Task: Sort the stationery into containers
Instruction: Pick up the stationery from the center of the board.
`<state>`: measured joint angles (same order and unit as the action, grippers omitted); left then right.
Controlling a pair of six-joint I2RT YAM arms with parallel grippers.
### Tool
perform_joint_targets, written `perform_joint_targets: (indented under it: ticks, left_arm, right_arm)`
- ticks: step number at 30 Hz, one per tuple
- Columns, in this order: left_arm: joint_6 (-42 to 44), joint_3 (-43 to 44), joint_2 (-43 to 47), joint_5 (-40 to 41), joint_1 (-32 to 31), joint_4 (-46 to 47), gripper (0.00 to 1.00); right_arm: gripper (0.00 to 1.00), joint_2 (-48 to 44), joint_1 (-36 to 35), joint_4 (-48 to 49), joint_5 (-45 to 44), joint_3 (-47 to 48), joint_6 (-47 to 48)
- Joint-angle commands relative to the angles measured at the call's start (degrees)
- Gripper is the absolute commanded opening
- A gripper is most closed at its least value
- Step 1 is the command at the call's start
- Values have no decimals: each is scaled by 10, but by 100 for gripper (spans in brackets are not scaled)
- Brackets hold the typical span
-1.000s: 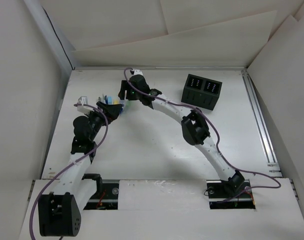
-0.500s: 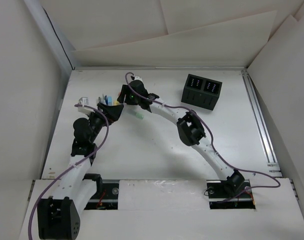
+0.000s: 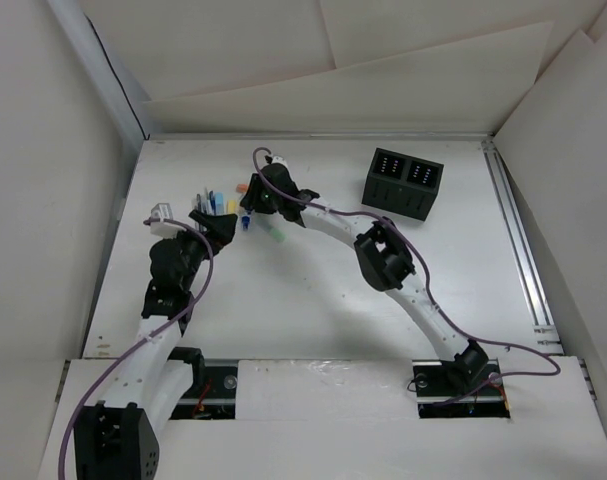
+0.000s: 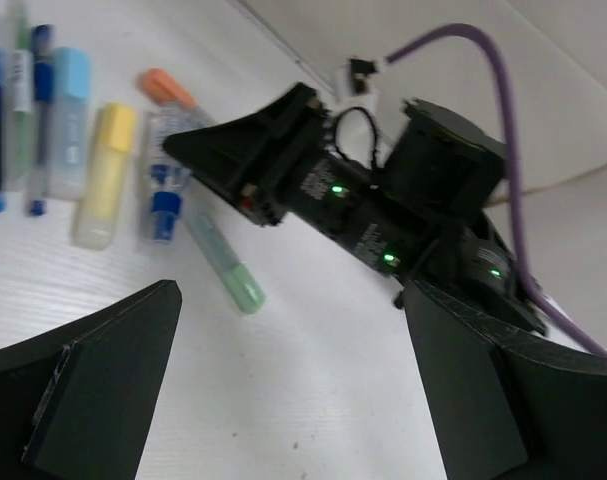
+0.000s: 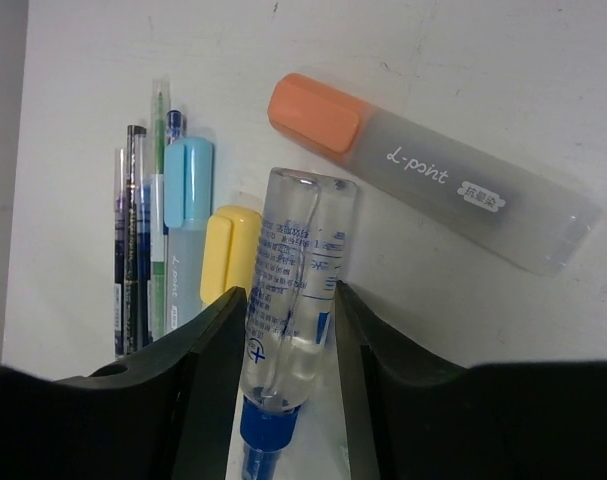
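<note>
Pinching clear glue pen [image 5: 298, 240] | right gripper [image 5: 288, 300] | left gripper [image 4: 293, 390] spread wide

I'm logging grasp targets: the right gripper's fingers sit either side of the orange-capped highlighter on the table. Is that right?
Not quite. In the right wrist view the right gripper has its fingers either side of the clear blue-capped bottle on the table. The orange-capped highlighter lies apart, outside the fingers.
</note>
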<state>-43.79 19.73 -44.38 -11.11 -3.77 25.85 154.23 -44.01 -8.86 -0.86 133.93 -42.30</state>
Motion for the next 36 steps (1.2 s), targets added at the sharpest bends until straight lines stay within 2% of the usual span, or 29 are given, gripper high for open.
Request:
perform_joint_targets:
  ticks: [1, 2, 3, 4, 7, 8, 10, 11, 13, 15, 17, 20, 32, 36]
  left_arm:
    - [8, -7, 9, 86, -1, -31, 92]
    - [8, -7, 1, 86, -1, -31, 92]
    - [8, -7, -10, 86, -1, -37, 90]
    - [8, -7, -16, 86, -1, -37, 90]
    - [8, -7, -29, 71, -1, -30, 90]
    - [8, -7, -29, 65, -1, -24, 90]
    - [8, -7, -34, 58, -1, -11, 90]
    - [8, -7, -34, 58, -1, -11, 90]
    - [8, -7, -34, 58, -1, -11, 90]
    - [13, -7, -40, 58, -1, -11, 90]
    - [13, -7, -40, 58, -1, -11, 90]
    - [13, -7, -45, 58, -1, -11, 90]
    - [19, -18, -16, 39, -1, 2, 90]
    - [19, -29, -18, -15, -1, 39, 89]
  right_arm:
    - [44, -38, -6, -14, -18, -11, 12]
    - [44, -38, -6, -14, -18, -11, 12]
    - [47, -32, -6, -14, -13, -6, 12]
    - [56, -32, -6, -14, -12, -6, 17]
    - [64, -26, -6, -20, -6, 5, 22]
    - [60, -26, -6, -26, -6, 5, 22]
    - [44, -26, -6, -26, -6, -1, 22]
    - [32, -26, -6, -26, -6, -1, 22]
    - [23, -32, -6, -20, -6, -18, 22]
    - [20, -38, -6, -13, 2, -24, 22]
    - [13, -55, -6, -8, 18, -31, 22]
    - [10, -83, -6, 16, 40, -52, 17]
    - [7, -302, 11, 176, 70, -265, -12]
    - [6, -371, 36, 220, 82, -337, -17]
